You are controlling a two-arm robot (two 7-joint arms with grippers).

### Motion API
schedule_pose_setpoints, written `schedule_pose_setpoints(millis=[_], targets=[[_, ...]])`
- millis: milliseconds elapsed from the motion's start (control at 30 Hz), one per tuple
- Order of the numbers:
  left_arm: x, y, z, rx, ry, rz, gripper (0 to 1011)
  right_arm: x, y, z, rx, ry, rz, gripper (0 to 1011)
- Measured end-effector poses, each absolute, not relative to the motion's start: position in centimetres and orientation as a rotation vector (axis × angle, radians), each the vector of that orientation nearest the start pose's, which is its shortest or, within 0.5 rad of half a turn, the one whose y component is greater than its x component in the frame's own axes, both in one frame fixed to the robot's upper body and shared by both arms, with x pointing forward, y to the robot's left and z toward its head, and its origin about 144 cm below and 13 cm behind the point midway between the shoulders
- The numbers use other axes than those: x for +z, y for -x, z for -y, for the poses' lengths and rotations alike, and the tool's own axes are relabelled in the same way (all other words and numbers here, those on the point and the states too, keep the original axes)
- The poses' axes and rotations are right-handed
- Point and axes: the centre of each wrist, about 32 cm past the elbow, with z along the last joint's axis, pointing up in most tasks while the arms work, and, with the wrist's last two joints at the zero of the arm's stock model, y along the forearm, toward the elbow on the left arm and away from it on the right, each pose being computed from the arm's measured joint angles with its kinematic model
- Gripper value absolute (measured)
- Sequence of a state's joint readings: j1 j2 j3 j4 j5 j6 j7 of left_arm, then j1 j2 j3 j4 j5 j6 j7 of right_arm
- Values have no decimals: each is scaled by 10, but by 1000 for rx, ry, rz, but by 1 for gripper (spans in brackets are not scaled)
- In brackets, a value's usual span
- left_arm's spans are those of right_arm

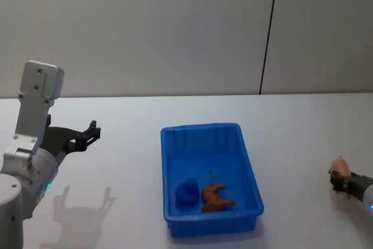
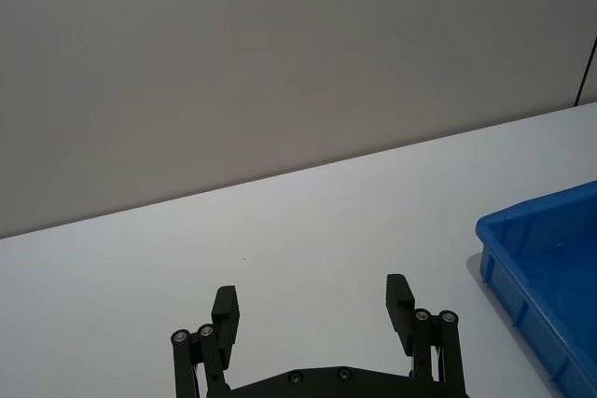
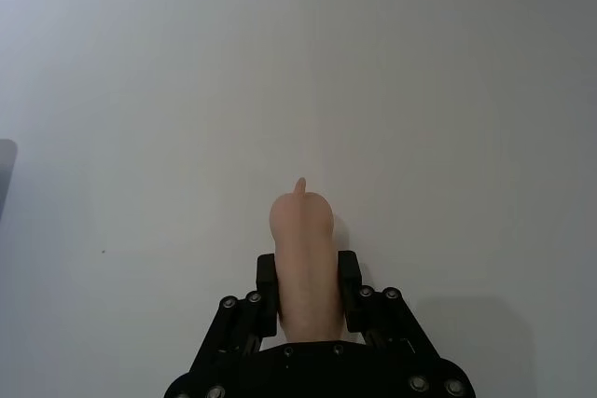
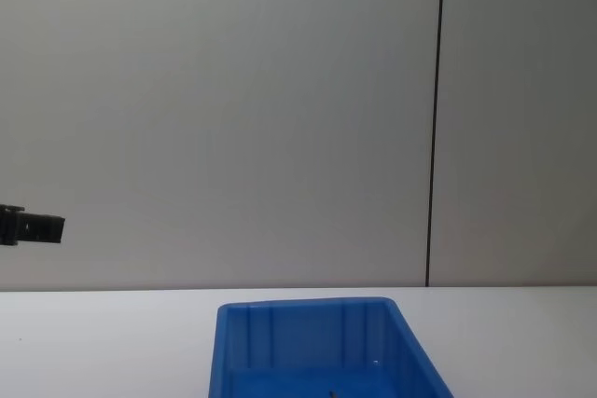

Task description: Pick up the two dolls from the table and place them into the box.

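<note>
- Here, the right gripper (image 3: pixel 308 279) is sitting at the far right edge of the table (image 1: pixel 116 161), well apart from the box (image 1: pixel 252 185), and its fingers (image 3: pixel 266 279) are pressing in on both sides of the peach doll (image 3: pixel 303 258) — the doll's rounded end is poking out past the fingertips.
- The left gripper (image 2: pixel 312 303) is hovering above the table's left side, jaws spread wide and gripping nothing.
- The box is standing mid-table, between the two arms.
- Inside it, the brown doll (image 1: pixel 217 197) is lying on the floor near the near wall — just beside a small blue figure (image 1: pixel 187 192) to its left.
</note>
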State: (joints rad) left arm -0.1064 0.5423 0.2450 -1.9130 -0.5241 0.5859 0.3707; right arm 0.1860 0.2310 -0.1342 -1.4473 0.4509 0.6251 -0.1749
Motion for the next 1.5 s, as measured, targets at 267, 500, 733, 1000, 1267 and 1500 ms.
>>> schedule_pose_setpoints(millis=[267,500,733,1000,1267,1500], targets=[[1266,-455,-261,1555,-344,-92,1001,1162,-509,261,-1515,383,-558,371],[1266,-455,-261,1555,-343,-92,1001,1170,-508,259,-1488,326,-521,371],[1266,-455,-261,1555,-343,-91,1001,1182,-507,256,-1435,246,-476,371],[1266,-455,-261,1555,-344,-92,1001,1200,-505,248,-1334,148,-435,371],[1266,-455,-261,1555,-343,-92,1001,1214,-505,238,-1221,81,-424,371],[1266,-455,-261,1555,-344,-92,1001,1224,-506,227,-1109,47,-436,371]])
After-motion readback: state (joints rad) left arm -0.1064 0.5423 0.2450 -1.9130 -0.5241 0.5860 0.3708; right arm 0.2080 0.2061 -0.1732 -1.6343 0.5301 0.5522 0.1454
